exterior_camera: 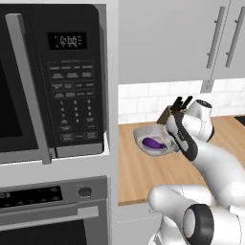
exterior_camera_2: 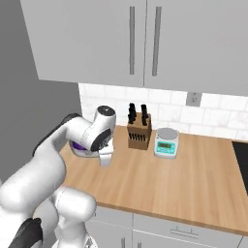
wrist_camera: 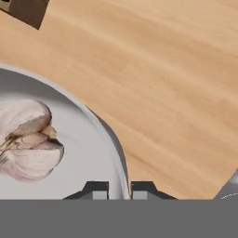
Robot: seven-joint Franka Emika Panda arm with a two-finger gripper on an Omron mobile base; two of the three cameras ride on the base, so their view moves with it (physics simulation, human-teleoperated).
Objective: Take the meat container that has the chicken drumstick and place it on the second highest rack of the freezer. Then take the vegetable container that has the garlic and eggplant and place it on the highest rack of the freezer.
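Gripping the bowl (wrist_camera: 69, 135) rim, my gripper (wrist_camera: 119, 188) fingers clamp its thin wall; I judge it light, rigid, slippery, with loose garlic (wrist_camera: 28, 139).

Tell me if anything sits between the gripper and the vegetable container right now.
Nothing visible does. In the hand view the gripper is closed on the vegetable container's rim, one fingertip inside and one outside. The garlic lies well inside the bowl, clear of the fingers, and the eggplant too.
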